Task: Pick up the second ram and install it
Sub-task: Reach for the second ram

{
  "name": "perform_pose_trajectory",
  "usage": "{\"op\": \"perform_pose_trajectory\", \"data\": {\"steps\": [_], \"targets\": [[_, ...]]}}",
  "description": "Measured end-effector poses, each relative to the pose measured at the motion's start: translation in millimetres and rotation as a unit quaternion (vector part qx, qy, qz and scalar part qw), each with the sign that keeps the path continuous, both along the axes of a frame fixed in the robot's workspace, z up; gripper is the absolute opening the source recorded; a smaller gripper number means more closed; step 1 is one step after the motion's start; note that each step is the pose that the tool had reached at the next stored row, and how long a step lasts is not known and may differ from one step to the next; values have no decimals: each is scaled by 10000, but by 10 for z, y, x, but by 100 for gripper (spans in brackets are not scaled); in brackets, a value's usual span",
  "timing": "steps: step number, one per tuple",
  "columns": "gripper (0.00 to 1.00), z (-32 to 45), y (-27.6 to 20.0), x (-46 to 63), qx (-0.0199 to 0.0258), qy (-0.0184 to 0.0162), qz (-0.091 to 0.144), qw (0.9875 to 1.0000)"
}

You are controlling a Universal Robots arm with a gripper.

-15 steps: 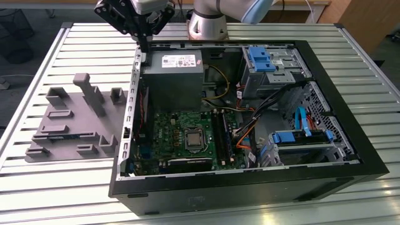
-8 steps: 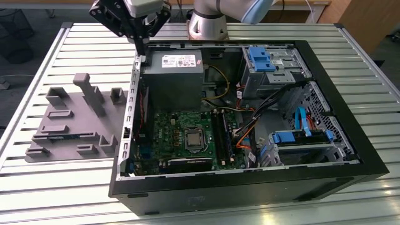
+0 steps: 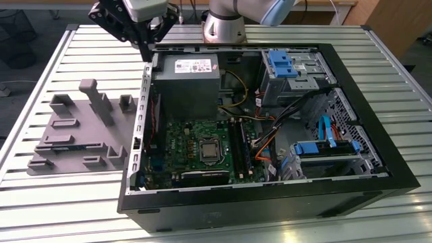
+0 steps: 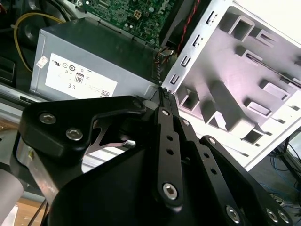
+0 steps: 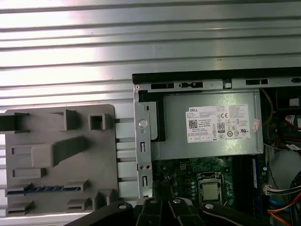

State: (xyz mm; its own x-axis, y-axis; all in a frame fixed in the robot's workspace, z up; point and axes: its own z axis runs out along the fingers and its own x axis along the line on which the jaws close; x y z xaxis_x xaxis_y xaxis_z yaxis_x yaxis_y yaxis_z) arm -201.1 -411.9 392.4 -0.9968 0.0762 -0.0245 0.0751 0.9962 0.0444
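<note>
Tool hangs over slatted table, near case.

The second ram is a thin, long, blue-green stick. It stands on edge in 1 narrow slot of the gray holder, with only its long top edge showing. In the exterior view the second ram sits level on the holder's near side, outside the open computer case.

Slatted table: case, seemingly moulded holder
</note>
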Motion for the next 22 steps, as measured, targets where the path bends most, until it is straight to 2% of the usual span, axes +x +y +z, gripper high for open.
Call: {"op": "perform_pose_trajectory", "data": {"steps": [22], "targets": [[11, -3, -24, -321, 0, 0, 0, 10000]]}}
